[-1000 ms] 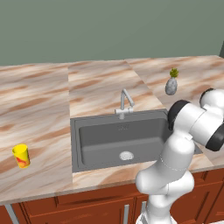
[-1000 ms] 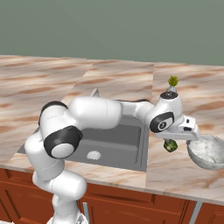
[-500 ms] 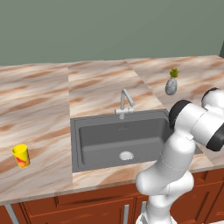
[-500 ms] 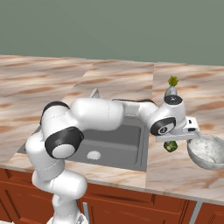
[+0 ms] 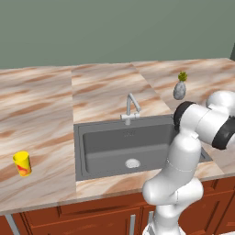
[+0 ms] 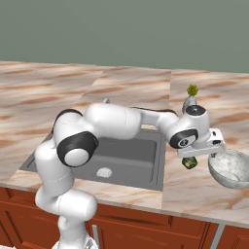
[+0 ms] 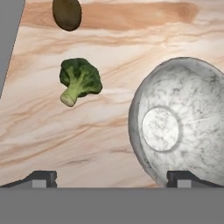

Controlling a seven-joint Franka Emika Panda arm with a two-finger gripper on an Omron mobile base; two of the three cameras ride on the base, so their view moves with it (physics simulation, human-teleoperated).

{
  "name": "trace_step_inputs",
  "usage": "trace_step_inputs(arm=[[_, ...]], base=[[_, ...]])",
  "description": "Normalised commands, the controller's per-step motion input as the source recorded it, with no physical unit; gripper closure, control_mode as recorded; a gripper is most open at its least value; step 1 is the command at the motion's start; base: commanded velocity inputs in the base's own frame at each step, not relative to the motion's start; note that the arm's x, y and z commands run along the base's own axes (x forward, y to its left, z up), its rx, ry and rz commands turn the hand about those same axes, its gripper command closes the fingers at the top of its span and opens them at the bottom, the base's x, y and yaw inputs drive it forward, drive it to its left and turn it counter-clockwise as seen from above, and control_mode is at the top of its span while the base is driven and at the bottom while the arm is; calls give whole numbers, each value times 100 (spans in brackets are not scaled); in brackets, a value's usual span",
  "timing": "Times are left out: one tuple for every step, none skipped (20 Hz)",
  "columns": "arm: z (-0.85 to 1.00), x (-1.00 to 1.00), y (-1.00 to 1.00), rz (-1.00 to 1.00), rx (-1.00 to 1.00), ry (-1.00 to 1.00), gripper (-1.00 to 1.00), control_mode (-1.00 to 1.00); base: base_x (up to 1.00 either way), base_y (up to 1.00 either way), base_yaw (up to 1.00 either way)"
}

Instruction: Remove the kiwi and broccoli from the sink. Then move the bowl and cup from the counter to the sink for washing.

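The arm's hand has slid a little more to the right in the right base view since a second ago, and now sits closer to the bowl (image 6: 230,168). The end effector (image 7: 111,176) has its two tips spread wide apart, and nothing is held between them. One tip sits over the bowl's rim at the lower right of the hand view, the other over bare table (image 7: 78,135) at the lower left.

The broccoli (image 7: 79,80) lies on its side on the table in the upper left of the hand view, apart from the bowl. The kiwi (image 7: 67,13) lies above it, cut off by the top edge. In the right base view only a small dark green bit shows under the hand, so it is hard to make out there.

The bowl is cut off at the right edge in both of those views. The sink (image 5: 105,147) is in the middle of the left base view, and the arm hides its right end. The cup (image 5: 22,163) stands on the table at the far left, well apart from the sink.
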Motion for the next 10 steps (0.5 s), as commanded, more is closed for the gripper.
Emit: trace_step_inputs(arm=[[-9,9,-16,0,0,7,-100,-100],[-12,7,-15,0,0,6,-100,-100],[-13,7,-16,0,0,6,-100,-100],[-14,7,-15,0,0,6,-100,-100],[-16,8,-16,0,0,7,-100,-100],[-17,9,-16,0,0,9,-100,-100],[-17,8,-15,0,0,7,-100,-100],[-14,8,-17,0,0,6,-100,-100],[-13,5,-20,0,0,5,-100,-100],[-13,5,-22,0,0,5,-100,-100]], base=[[0,0,0],[0,0,0],[0,0,0],[0,0,0],[0,0,0],[0,0,0],[0,0,0],[0,0,0],[0,0,0],[0,0,0]])
